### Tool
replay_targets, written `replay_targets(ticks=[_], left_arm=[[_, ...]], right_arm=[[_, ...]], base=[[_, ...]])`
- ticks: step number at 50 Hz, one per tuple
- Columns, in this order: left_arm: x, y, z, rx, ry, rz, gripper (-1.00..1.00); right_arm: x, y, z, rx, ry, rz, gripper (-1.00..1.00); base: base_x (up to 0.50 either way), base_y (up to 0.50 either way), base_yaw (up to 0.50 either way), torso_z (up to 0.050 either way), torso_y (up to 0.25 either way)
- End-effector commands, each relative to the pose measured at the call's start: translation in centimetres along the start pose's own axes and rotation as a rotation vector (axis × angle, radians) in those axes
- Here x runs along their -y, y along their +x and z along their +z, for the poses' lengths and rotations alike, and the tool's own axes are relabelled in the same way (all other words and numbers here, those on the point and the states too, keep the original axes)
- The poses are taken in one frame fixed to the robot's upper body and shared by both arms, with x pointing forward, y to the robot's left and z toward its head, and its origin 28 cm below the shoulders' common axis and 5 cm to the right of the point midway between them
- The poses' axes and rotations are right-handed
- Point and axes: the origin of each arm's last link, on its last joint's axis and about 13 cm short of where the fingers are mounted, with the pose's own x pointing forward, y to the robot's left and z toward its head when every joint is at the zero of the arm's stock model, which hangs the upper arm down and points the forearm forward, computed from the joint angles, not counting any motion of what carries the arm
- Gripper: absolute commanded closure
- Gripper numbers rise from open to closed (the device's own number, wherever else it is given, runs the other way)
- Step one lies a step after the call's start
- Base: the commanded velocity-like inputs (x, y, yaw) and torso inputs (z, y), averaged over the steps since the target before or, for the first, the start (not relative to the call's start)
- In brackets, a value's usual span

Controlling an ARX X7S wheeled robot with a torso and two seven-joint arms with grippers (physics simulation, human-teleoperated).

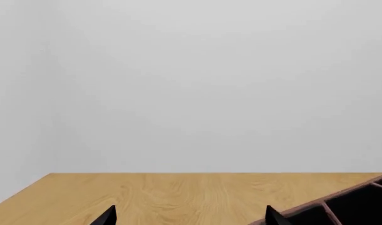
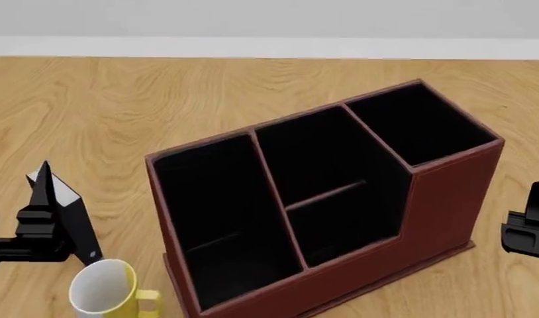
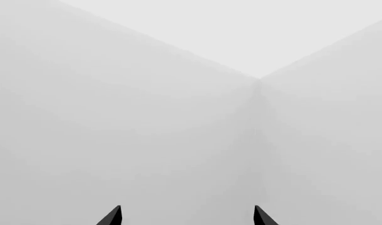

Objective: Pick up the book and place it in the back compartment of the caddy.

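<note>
The book [image 2: 75, 218], thin and black with white page edges, stands upright on the table left of the caddy [image 2: 438, 212], a maroon box with black cells. The back compartment [image 2: 345, 228] is the small middle cell on the far side of the low cross-divider. My left gripper [image 2: 42, 199] hangs in the air, above and on the near side of the book. In the left wrist view the left gripper [image 1: 189, 216] is open, with only table between its tips and a corner of the caddy [image 1: 347, 208] beside it. My right gripper [image 2: 528, 228] hangs right of the caddy. The right wrist view shows the right gripper [image 3: 187, 216] open, facing bare wall.
A white-and-yellow mug [image 2: 106, 290] stands just in front of the book, near the caddy's front left corner. The wooden table [image 2: 163, 99] stretches behind the caddy to a pale wall.
</note>
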Motion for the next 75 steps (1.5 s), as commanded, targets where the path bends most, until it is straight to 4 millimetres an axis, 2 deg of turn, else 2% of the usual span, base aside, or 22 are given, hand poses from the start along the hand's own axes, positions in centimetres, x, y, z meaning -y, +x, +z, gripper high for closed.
replay_targets(ticks=[1,19,38,75], left_arm=[[-0.04,0.06,-0.02,0.001,-0.002,0.006,-1.0],[-0.29,0.06,-0.05,0.0,-0.004,0.019,-1.0],[-0.52,-0.01,0.2,0.003,-0.025,0.037,-1.0],[-0.6,-0.03,0.23,0.002,-0.033,0.046,-1.0]], right_arm=[[0.08,0.0,0.07,0.002,0.0,-0.002,-1.0],[-0.02,0.04,-0.02,-0.001,0.004,-0.001,-1.0],[-0.01,-0.11,0.04,0.007,0.005,0.005,-1.0],[-0.03,-0.2,0.01,0.007,0.005,0.006,-1.0]], base=[[0.36,0.0,0.0,0.0,0.0],[0.35,0.0,0.0,0.0,0.001],[0.0,0.0,0.0,0.0,0.001],[0.0,0.0,0.0,0.0,-0.136]])
